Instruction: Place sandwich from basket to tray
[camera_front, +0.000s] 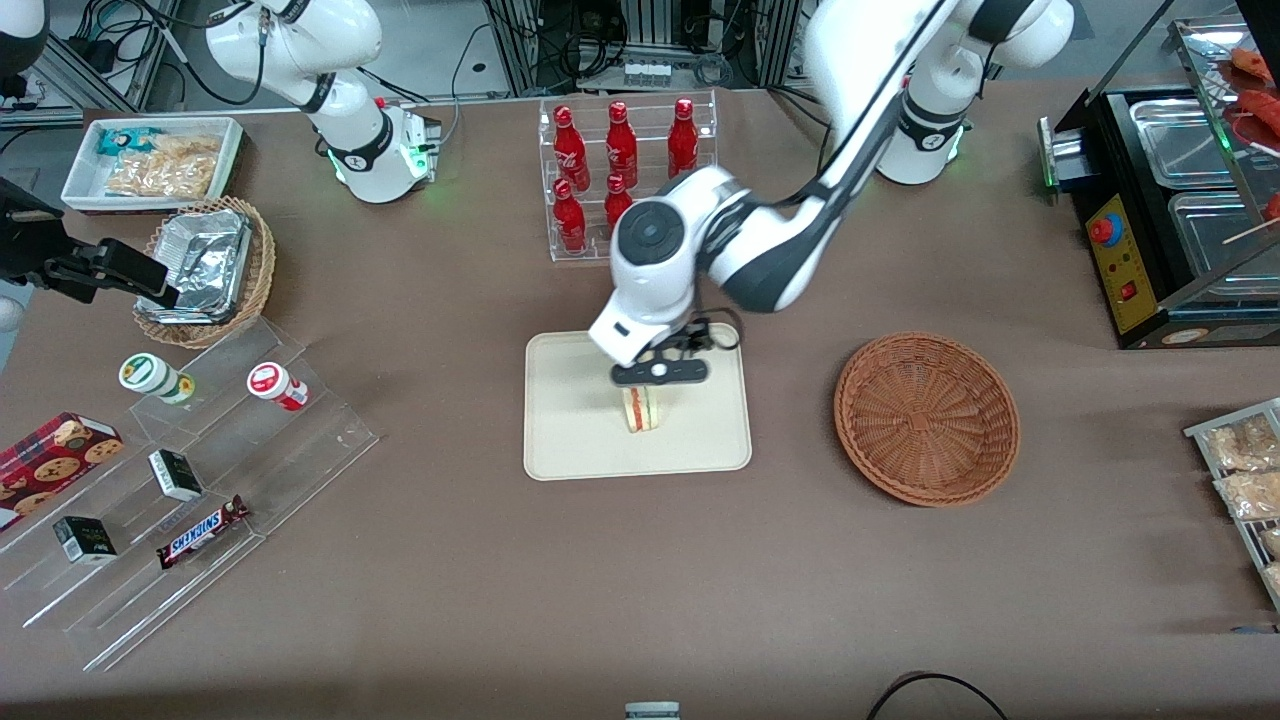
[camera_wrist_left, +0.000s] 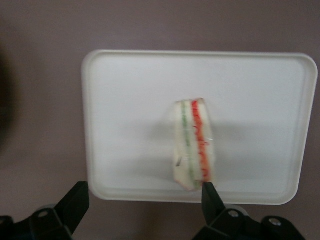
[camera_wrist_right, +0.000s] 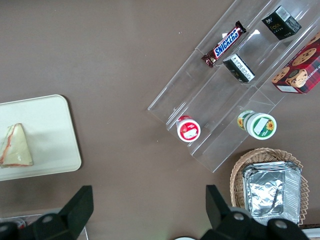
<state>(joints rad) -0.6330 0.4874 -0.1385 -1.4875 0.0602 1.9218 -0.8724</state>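
Observation:
The sandwich (camera_front: 642, 408) rests on the cream tray (camera_front: 570, 440), near its middle, with the red and green filling stripes showing. My left gripper (camera_front: 657, 380) hangs well above it, open, and holds nothing. In the left wrist view the two black fingers (camera_wrist_left: 75, 205) stand wide apart above the tray (camera_wrist_left: 130, 100), and the sandwich (camera_wrist_left: 194, 145) lies free below. The round brown wicker basket (camera_front: 927, 417) sits beside the tray toward the working arm's end, with nothing in it. The right wrist view also shows the sandwich (camera_wrist_right: 15, 147) on the tray (camera_wrist_right: 50, 130).
A clear rack of red bottles (camera_front: 620, 170) stands farther from the front camera than the tray. Stepped acrylic shelves with snacks (camera_front: 190, 480) and a small wicker basket with a foil container (camera_front: 205, 270) lie toward the parked arm's end. A black food warmer (camera_front: 1170, 210) stands at the working arm's end.

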